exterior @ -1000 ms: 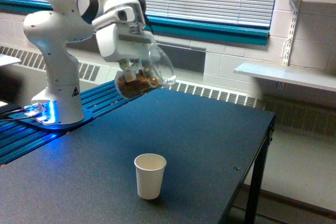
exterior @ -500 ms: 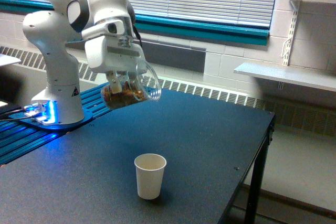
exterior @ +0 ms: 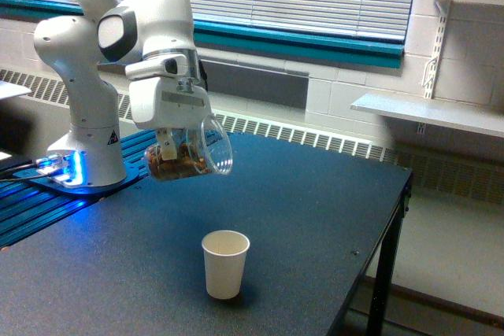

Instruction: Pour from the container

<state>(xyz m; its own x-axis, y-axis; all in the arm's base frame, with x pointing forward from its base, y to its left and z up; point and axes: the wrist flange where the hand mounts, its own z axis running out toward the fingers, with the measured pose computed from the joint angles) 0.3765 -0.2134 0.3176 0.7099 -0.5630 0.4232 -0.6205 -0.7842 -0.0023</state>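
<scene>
I see the dark rectangular table carrying the small off-white paper cup. Above it, my white gripper pinches the clear plastic cup of brown nut-like pieces, tipped sideways, rim facing the exterior view's right

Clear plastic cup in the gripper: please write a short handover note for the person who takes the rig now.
Gripper: shut on the clear plastic cup with brown nut-like pieces, held in the air, tilted, rim toward the exterior view's right.
Small off-white paper cup: upright on the dark table, below and to the exterior view's right of the clear cup; its contents cannot be seen.
Done: cup lifted and tilted.
Left: no pieces seen falling; pour remains.
</scene>
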